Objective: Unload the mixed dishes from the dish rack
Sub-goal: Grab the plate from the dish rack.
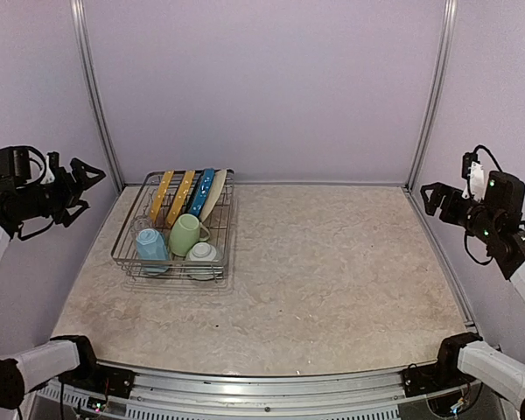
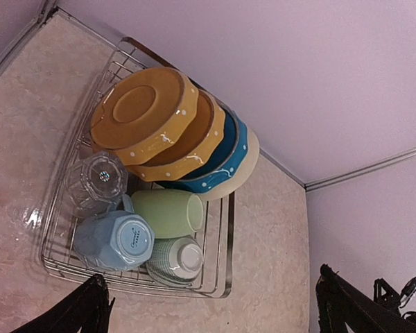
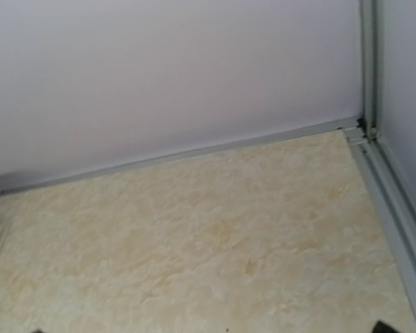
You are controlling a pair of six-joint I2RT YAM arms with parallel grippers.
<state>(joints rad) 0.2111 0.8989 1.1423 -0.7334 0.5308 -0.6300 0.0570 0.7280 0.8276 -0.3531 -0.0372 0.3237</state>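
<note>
The dish rack stands at the table's back left. Two yellow dotted plates, a blue plate and a cream plate stand on edge in it. In front of them lie a light green mug, a light blue cup and a small white cup. The left wrist view shows the rack and a clear glass upside down beside the plates. My left gripper hangs open, high and left of the rack. Far to the right my right gripper is open and empty.
Pale purple walls with metal corner posts close the table on three sides. A raised metal rail runs along the table's right edge. The marbled tabletop stretches right of the rack. Both arm bases sit at the near edge.
</note>
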